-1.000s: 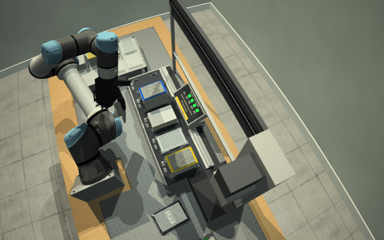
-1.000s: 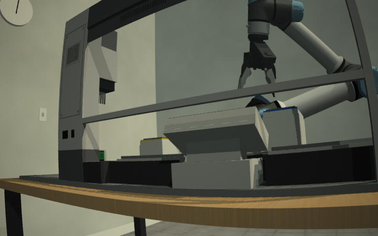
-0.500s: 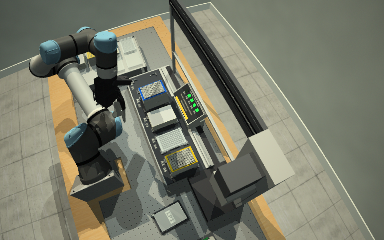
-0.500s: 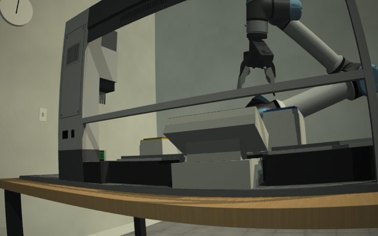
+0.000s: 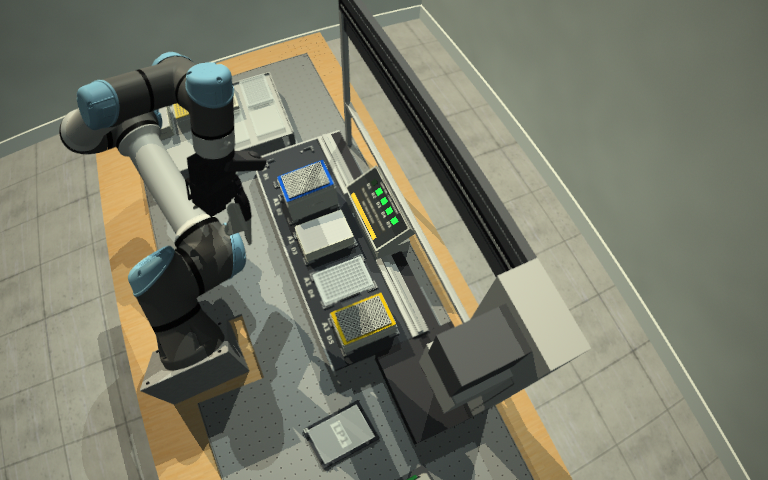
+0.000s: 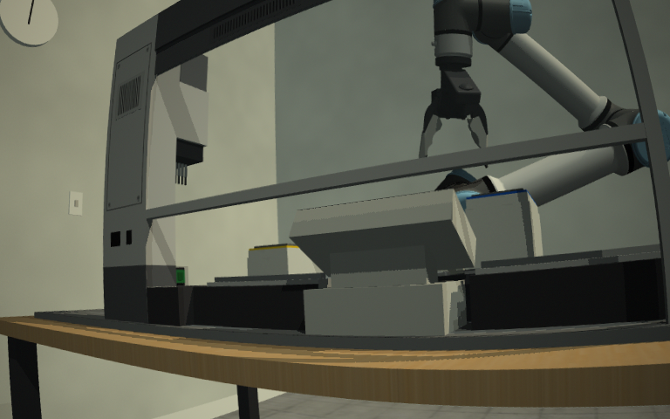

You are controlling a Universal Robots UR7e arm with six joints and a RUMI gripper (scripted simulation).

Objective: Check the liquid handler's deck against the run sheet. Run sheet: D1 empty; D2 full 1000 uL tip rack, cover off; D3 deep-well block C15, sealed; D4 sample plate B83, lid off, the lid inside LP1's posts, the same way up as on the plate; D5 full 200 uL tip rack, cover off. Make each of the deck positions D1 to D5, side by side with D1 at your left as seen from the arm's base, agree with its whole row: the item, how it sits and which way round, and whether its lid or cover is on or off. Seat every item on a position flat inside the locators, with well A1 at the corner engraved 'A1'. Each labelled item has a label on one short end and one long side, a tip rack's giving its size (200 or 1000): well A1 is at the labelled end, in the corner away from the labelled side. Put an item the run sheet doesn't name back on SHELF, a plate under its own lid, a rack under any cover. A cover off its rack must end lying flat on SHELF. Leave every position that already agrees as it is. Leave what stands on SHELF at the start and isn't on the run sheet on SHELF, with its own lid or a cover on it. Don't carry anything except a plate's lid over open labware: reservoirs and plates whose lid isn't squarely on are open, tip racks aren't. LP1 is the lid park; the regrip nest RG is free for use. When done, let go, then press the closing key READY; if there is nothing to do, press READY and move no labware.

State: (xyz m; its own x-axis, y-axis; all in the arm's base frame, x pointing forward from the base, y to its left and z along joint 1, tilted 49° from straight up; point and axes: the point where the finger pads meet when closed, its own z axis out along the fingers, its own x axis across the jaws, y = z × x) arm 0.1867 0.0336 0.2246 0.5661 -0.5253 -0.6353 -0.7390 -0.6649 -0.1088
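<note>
The dark deck (image 5: 334, 254) holds four items in a row. A blue-rimmed tip rack (image 5: 305, 182) has its cover off, and it also shows in the exterior view (image 6: 501, 224). After it come a sealed pale deep-well block (image 5: 325, 234), an open well plate (image 5: 343, 280) and a yellow-rimmed tip rack (image 5: 362, 318) with its cover off. The far end position (image 5: 294, 153) is bare. A flat clear lid lies in the LP1 park (image 5: 341, 434). My gripper (image 5: 244, 187) is open and empty, and hangs high beside the deck's far end (image 6: 453, 143).
The shelf (image 5: 257, 107) behind my arm holds pale covered labware, partly hidden by my arm. A keypad console (image 5: 379, 209) with green lights stands right of the deck. The handler's gantry rail (image 5: 430, 135) and head (image 5: 509, 333) run along the far side.
</note>
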